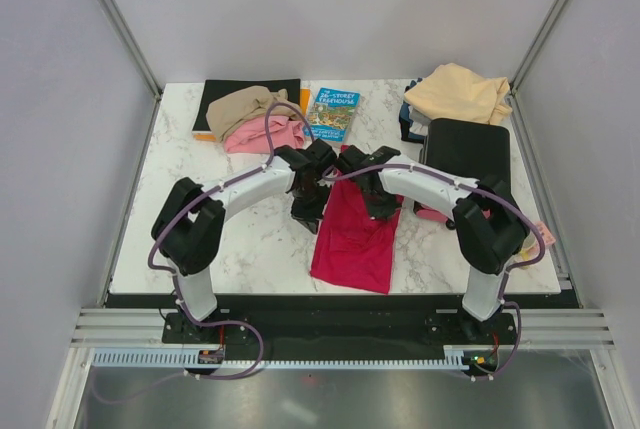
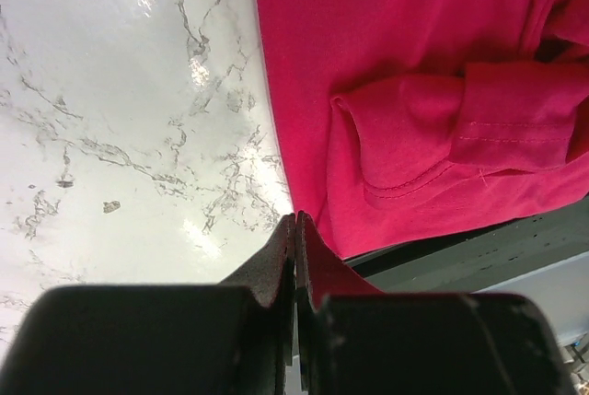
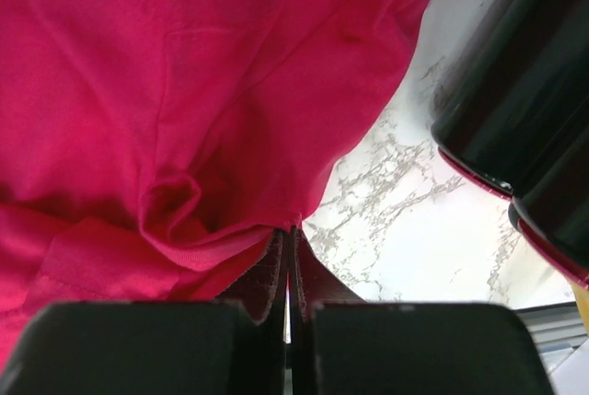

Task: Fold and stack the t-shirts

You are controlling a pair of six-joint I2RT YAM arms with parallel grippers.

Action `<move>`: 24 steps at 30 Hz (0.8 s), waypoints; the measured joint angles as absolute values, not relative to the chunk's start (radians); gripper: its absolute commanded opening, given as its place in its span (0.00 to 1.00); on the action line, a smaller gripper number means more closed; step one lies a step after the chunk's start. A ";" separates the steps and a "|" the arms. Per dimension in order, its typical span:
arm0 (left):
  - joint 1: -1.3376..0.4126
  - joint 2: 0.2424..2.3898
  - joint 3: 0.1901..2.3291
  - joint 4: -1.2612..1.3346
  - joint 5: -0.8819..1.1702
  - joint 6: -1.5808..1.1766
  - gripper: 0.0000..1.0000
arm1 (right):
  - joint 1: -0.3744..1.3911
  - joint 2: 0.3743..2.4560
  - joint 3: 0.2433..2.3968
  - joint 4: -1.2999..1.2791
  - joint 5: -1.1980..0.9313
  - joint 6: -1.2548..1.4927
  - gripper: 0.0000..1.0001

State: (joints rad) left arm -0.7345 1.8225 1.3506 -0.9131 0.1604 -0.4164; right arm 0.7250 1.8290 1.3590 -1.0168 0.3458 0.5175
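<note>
My left end effector (image 2: 294, 229) is clenching shut. Its tips are meeting right on the border of the crimson red cloth t-shirt (image 1: 352, 239), and I am judging that it is pinching a corner of that edge. My right end effector (image 3: 290, 234) is doing the same on the other side, jaws closed, with the hem bunching into folds exactly where they meet.

In the overhead view both are sitting at the sides of the shirt, about halfway along it, near the middle of the frame. The shirt is lying toward the lower centre on the white marble-patterned table (image 1: 250, 239), partly doubled over itself.

I am treating the cloth as light and limp: it is going to sag and crease wherever I am not supporting it. Holds belong at corners or along the hem, spread well apart, never mid-panel.

The tan-brown t-shirt (image 1: 240, 104) and pink t-shirt (image 1: 262, 136) are lying crumpled at the upper left, beside the blue illustrated book (image 1: 333, 114). The pale peach-cream t-shirt (image 1: 458, 92) is lying at the upper right.
</note>
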 measured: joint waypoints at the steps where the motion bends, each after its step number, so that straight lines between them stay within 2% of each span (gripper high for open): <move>1: -0.733 1.822 1.351 -0.912 0.160 -0.412 0.02 | 0.718 1.836 1.361 -1.018 0.346 0.516 0.00; 5: -0.738 1.822 1.353 -0.923 0.159 -0.398 0.02 | 0.672 1.884 1.369 -0.984 0.346 0.525 0.00; 9: -0.826 1.822 1.354 -0.950 0.163 -0.386 0.02 | 0.599 1.932 1.382 -0.897 0.361 0.547 0.02; 12: -0.879 1.822 1.361 -0.957 0.182 -0.372 0.02 | 0.580 1.950 1.385 -0.865 0.369 0.562 0.13; 13: -0.890 1.822 1.363 -0.964 0.188 -0.369 0.02 | 0.577 1.953 1.391 -0.860 0.369 0.565 0.21; 19: -0.886 1.822 1.380 -0.981 0.194 -0.366 0.02 | 0.576 1.957 1.411 -0.829 0.358 0.569 0.24; 24: -0.887 1.823 1.383 -0.975 0.196 -0.365 0.07 | 0.575 1.908 1.393 -0.801 0.331 0.568 0.27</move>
State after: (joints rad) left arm -0.8871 1.8229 1.3830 -0.9749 0.1955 -0.3649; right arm 0.5747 1.9079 1.3926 -0.8005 0.3313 0.5678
